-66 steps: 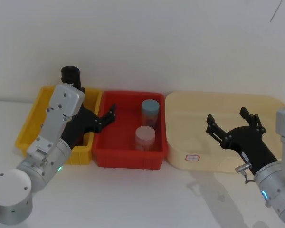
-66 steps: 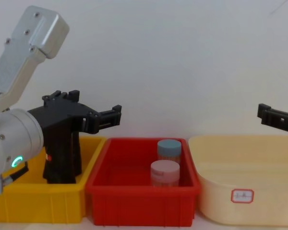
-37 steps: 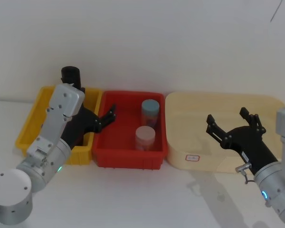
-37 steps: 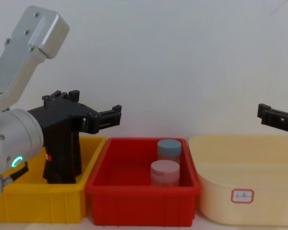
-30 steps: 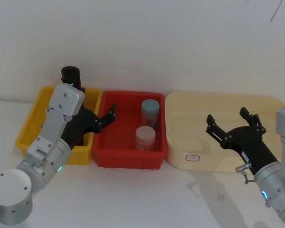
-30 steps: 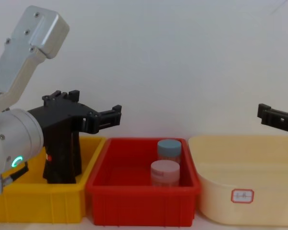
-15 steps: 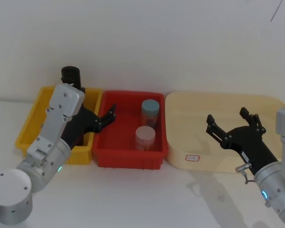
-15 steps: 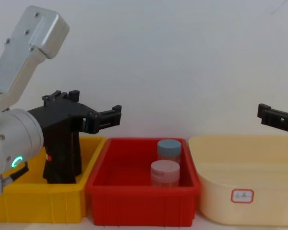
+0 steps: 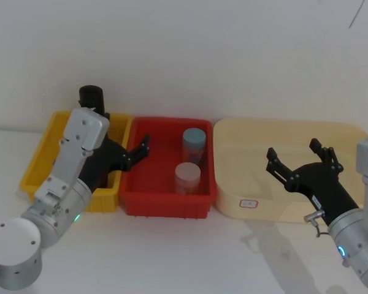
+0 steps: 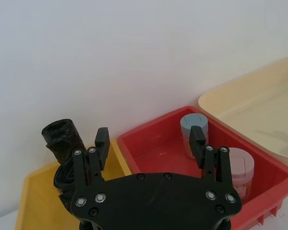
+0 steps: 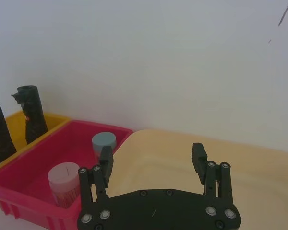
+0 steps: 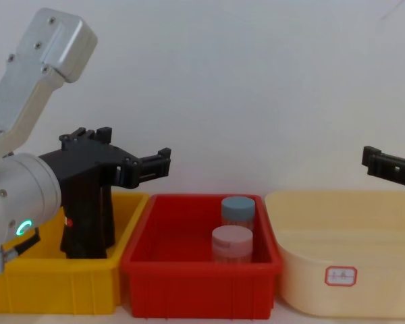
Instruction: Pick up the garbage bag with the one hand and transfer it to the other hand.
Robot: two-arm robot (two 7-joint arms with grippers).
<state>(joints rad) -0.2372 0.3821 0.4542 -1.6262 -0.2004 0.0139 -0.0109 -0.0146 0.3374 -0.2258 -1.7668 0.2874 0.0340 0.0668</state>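
Your garbage bag [image 9: 92, 97] stands upright in the far corner of the yellow bin [image 9: 40, 164], leaving its top free to grab. The left tool [image 10: 150, 141] hangs just beside it, wide open and empty. The right tool [image 9: 293, 150] hovers over the cream tub [image 9: 245, 141], also open and empty, likely placed to receive the bag.

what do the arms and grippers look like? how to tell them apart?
Both arms: silver cylinders. Left gripper and right gripper: matching black two-finger units, silver screws on the palm plate. The left arm carries a green ring light, the right arm a blue ring light.
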